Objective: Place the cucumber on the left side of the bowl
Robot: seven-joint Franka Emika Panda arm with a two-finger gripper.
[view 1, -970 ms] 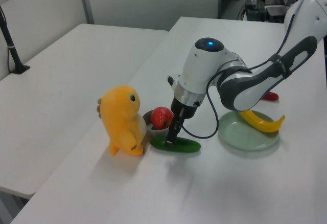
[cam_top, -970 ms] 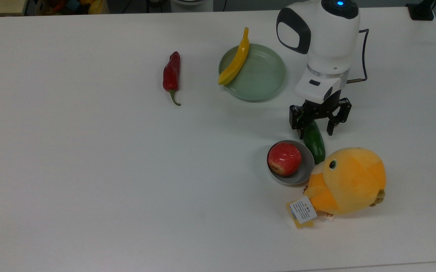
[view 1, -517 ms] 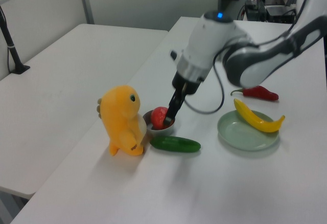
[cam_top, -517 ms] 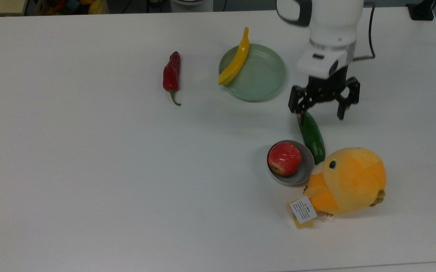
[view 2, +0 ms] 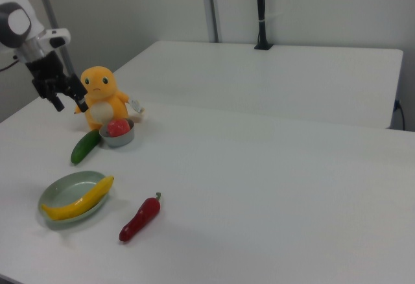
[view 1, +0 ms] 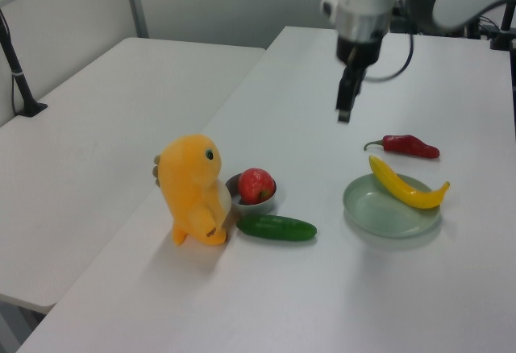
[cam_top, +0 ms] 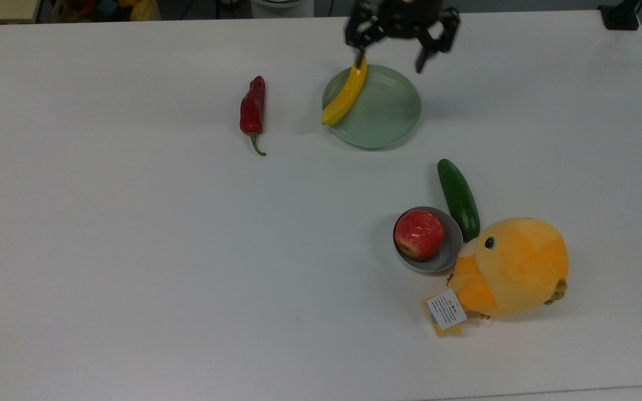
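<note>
Since the cucumber lies free on the worktop, these lines read it as it rests:
Cucumber (cam_top: pixel 458 199): flat on the worktop (cam_top: pixel 131 250), its lower end touching or just beside the bowl (cam_top: pixel 447 253) at the top view's right, close by the plush toy (cam_top: pixel 513 267); in the right view it is at the bowl's left.
Bowl: holds a red apple (cam_top: pixel 418 234).
Handling: probably light, stiff and smooth, apt to roll or slip; a hold across the middle, fingers square to its length, looks safest.
Tool (cam_top: pixel 391 60): open, holding nothing, fingers spread and pointing down.
Arm pose: raised well clear of the worktop, well apart from the cucumber, hanging over the plate's (cam_top: pixel 387 120) far rim near the yellow banana (cam_top: pixel 346 94) in the top view.
Elsewhere: red chili (cam_top: pixel 253 111) lying apart at the top view's left.
</note>
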